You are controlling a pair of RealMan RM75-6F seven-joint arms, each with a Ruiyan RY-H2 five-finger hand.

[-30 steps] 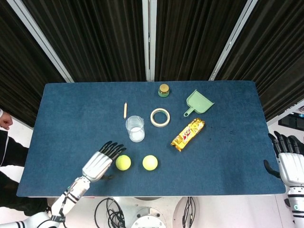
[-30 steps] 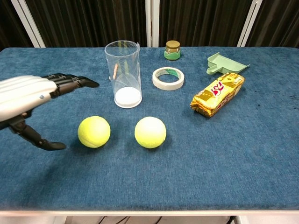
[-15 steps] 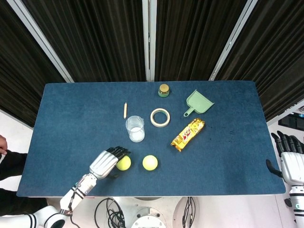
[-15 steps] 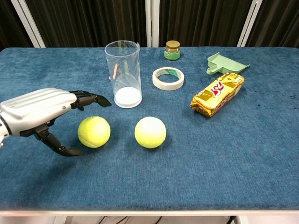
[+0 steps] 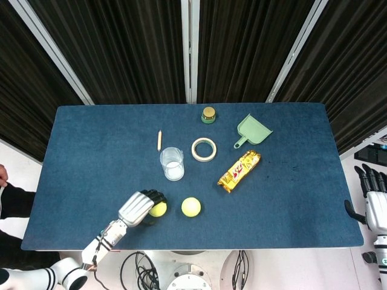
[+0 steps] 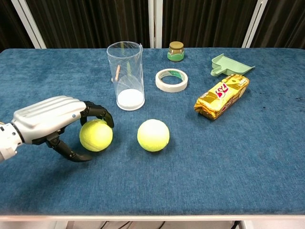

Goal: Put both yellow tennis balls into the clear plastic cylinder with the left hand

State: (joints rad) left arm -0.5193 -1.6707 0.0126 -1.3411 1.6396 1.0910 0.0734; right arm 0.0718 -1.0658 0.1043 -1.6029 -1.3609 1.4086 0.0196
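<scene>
Two yellow tennis balls lie side by side near the table's front edge. My left hand (image 5: 138, 207) (image 6: 52, 119) wraps the left ball (image 5: 158, 209) (image 6: 96, 135): fingers curl over its top and the thumb reaches in under its front. That ball still rests on the blue cloth. The right ball (image 5: 191, 206) (image 6: 153, 135) sits free a little to its right. The clear plastic cylinder (image 5: 172, 163) (image 6: 126, 76) stands upright and empty just behind the balls. My right hand (image 5: 375, 202) hangs off the table's right edge with fingers apart, holding nothing.
A tape roll (image 5: 204, 149) (image 6: 171, 79) lies right of the cylinder, with a gold snack packet (image 5: 239, 171) (image 6: 222, 96) further right. A green dustpan (image 5: 253, 130), a small jar (image 5: 208, 115) and a wooden stick (image 5: 159, 139) lie behind.
My left hand has slid right up to the left ball and its fingers have curled from stretched out to closed around it. The ball has stayed in place.
</scene>
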